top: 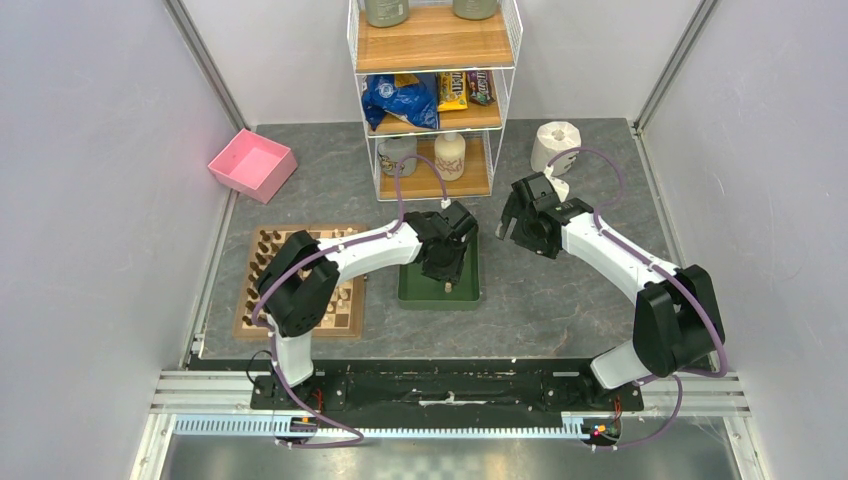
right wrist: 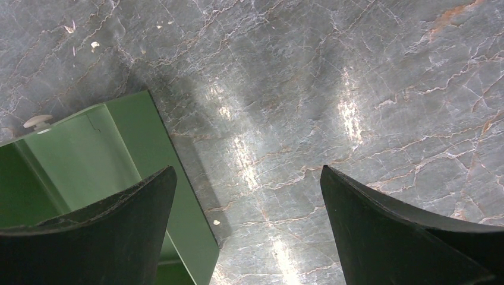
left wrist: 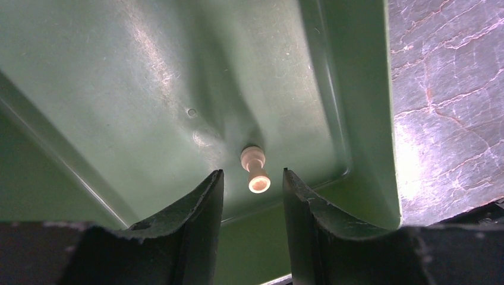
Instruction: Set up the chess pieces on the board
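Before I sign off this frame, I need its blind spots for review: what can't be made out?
- Top view: the left arm covers much of the chessboard; squares beneath are hidden, and the chess pieces are too small to identify.
- Left wrist view: the pale chess piece in the green tray lies end-on; its type is unclear.
- Right wrist view: the tray is cut off by the frame edge and a gripper finger.

Board point(top: 352, 322) at left, tray point(top: 438, 296) just right of it, one chess piece point(left wrist: 255, 172) inside, shelf rack point(top: 430, 42) behind.
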You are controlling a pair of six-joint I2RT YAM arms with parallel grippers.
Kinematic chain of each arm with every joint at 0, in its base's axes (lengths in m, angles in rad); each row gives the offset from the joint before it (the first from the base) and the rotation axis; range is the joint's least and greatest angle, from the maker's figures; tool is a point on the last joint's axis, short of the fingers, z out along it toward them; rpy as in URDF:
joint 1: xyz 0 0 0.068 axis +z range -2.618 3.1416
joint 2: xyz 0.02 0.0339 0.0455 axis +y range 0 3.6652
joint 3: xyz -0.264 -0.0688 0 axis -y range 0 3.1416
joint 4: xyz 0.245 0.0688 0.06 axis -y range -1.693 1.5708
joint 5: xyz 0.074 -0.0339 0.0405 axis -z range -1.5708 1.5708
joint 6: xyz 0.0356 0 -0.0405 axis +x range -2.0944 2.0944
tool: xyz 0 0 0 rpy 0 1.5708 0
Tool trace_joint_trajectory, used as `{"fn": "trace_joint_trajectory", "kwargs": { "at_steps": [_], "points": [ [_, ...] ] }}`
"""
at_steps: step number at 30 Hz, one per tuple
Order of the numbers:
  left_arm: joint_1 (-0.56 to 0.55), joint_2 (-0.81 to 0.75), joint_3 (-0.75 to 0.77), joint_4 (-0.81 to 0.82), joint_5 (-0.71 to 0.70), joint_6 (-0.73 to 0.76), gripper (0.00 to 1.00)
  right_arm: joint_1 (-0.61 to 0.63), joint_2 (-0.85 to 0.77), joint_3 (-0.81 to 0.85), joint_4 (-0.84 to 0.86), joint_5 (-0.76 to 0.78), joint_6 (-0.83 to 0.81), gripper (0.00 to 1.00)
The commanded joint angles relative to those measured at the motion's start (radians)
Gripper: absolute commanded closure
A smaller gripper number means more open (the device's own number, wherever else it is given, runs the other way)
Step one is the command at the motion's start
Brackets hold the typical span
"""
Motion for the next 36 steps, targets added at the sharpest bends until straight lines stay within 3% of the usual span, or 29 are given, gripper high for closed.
{"fn": "trace_joint_trajectory", "kwargs": {
  "at_steps": [1, 16, 26, 36],
  "points": [
    [-0.008, 0.006, -0.003, 0.009, -0.018, -0.007, 0.53, -0.005, 0.002, 0.017, 0.004, 0.012, -0.005, 0.01],
    [-0.009, 0.029, -0.001, 0.013, -0.018, -0.006, 0.65, -0.005, 0.003, 0.012, 0.004, 0.016, -0.007, 0.01],
    [-0.009, -0.023, -0.003, 0.001, -0.04, -0.002, 0.97, -0.005, 0.0, 0.008, 0.004, 0.018, -0.008, 0.01],
    [-0.006, -0.254, -0.035, -0.058, -0.183, -0.032, 0.98, -0.005, 0.007, 0.014, 0.004, 0.012, -0.007, 0.01]
  ]
}}
